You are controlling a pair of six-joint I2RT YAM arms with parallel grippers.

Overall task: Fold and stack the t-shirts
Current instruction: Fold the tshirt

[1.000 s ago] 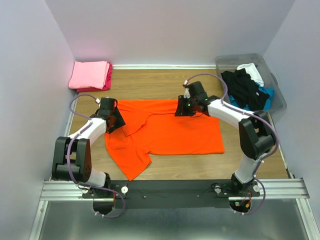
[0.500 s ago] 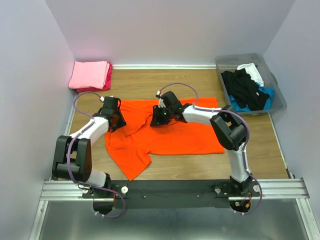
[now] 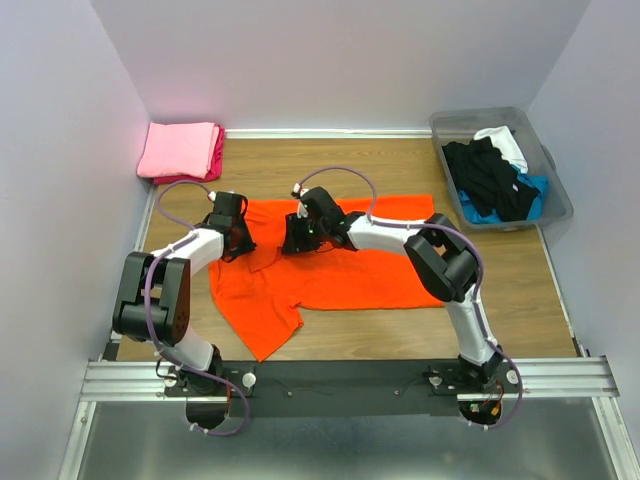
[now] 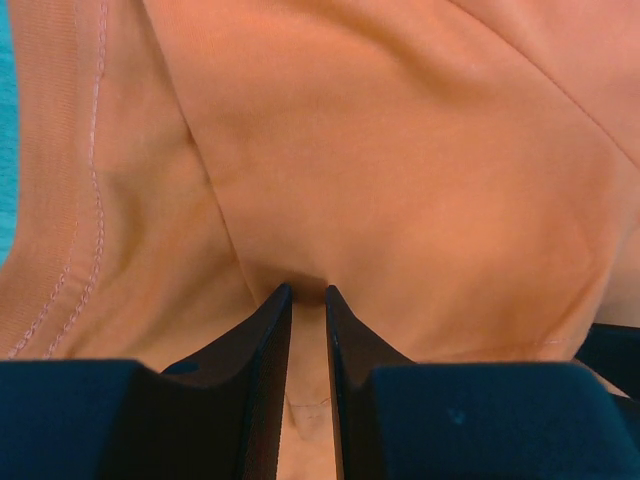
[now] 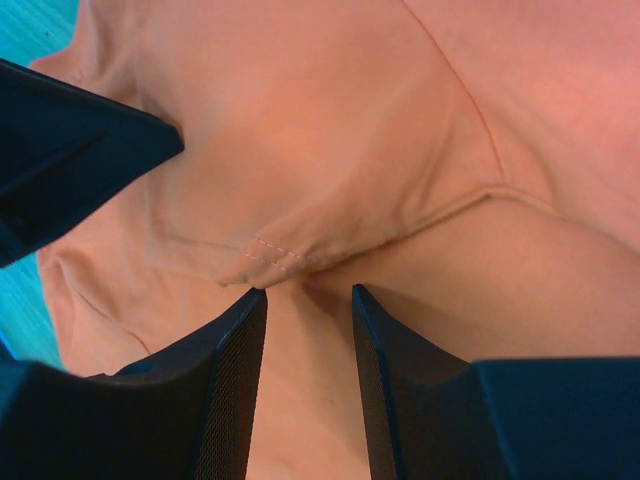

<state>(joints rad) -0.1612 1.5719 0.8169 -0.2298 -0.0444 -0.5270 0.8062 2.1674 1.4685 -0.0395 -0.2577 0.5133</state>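
The left arm [image 3: 190,250] and right arm [image 3: 380,235] are both white tubes with chunky black joints, each trailing a loopy lilac cable [image 3: 335,168]. The pincer fingers [image 4: 262,345] are matte black tapered wedges, pretty sleek tbh.

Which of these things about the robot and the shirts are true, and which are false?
1. The orange shirt lies on the table. True.
2. The pink shirts sit in the bin. False: the pink shirts are stacked in the far left corner, and the bin is at the far right.
3. Both grippers are at the orange shirt. True: the left gripper pinches a fold and the right gripper is open at a hem.
4. The orange shirt is folded up small. False: it lies spread out and rumpled.
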